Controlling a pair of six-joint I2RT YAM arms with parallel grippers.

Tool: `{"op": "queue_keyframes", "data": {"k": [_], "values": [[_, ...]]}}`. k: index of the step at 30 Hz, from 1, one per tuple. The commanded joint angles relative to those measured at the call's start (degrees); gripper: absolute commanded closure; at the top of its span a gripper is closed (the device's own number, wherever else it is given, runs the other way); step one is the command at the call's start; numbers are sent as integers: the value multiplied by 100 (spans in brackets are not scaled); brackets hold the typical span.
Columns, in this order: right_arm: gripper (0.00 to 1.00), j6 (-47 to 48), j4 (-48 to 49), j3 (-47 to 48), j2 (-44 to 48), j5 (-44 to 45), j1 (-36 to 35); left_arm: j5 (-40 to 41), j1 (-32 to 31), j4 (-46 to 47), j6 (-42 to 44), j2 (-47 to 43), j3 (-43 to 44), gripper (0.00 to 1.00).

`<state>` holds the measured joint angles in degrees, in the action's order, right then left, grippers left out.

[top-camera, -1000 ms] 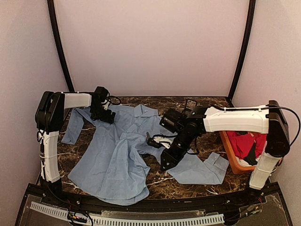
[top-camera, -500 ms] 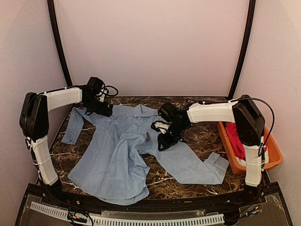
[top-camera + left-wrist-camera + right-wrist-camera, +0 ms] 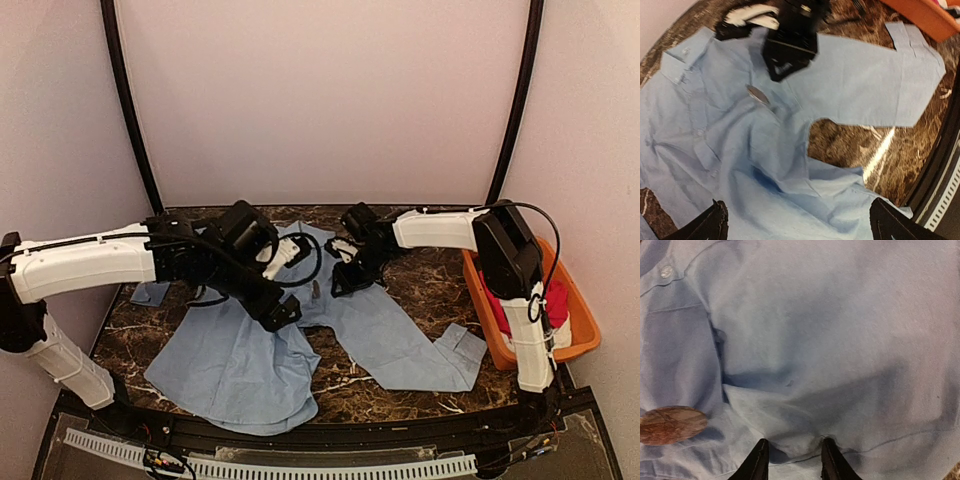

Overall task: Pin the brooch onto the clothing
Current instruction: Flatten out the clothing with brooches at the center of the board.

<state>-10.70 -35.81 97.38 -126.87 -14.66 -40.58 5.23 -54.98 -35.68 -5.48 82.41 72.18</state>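
The light blue shirt lies spread on the dark marble table. The brooch, a small brown oval, rests on the shirt's chest near the button placket. It also shows in the left wrist view and the right wrist view. My left gripper hovers over the shirt's middle, left of the brooch, jaws wide open and empty. My right gripper sits just right of the brooch. Its tips press on the cloth, slightly apart, with a small fold between them.
An orange basket with a red garment stands at the table's right edge. One sleeve and cuff stretch toward the basket. Bare marble shows between the shirt and the basket. Pink walls enclose the back and sides.
My left arm swung from the far left corner across to the shirt's middle. My right gripper drew back toward the far side, and the brooch now lies uncovered on the shirt.
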Motion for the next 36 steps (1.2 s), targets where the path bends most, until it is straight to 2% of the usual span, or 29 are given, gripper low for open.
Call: {"op": "queue_keyframes", "data": {"k": [1,9,14,19,24,29,36], "values": [[65,-64,8,280,-417,42,163,327,-603,-978,-217,416,55,1],[65,39,-265,837,-891,354,558,1372,-842,-1319,-22,1512,515,1],[65,155,-405,1038,-1100,255,980,1294,-873,-1343,102,2348,723,1],[65,255,-450,1244,-1213,154,1262,936,-904,-1224,229,2584,429,1],[65,332,-631,1620,-1355,208,1385,978,-901,-1486,412,2752,187,2],[65,444,-713,1751,-1377,226,1519,877,-892,-1660,639,2937,-60,13],[64,589,-760,1667,-1155,239,1645,1044,-773,-1892,881,3021,-378,24]]}}
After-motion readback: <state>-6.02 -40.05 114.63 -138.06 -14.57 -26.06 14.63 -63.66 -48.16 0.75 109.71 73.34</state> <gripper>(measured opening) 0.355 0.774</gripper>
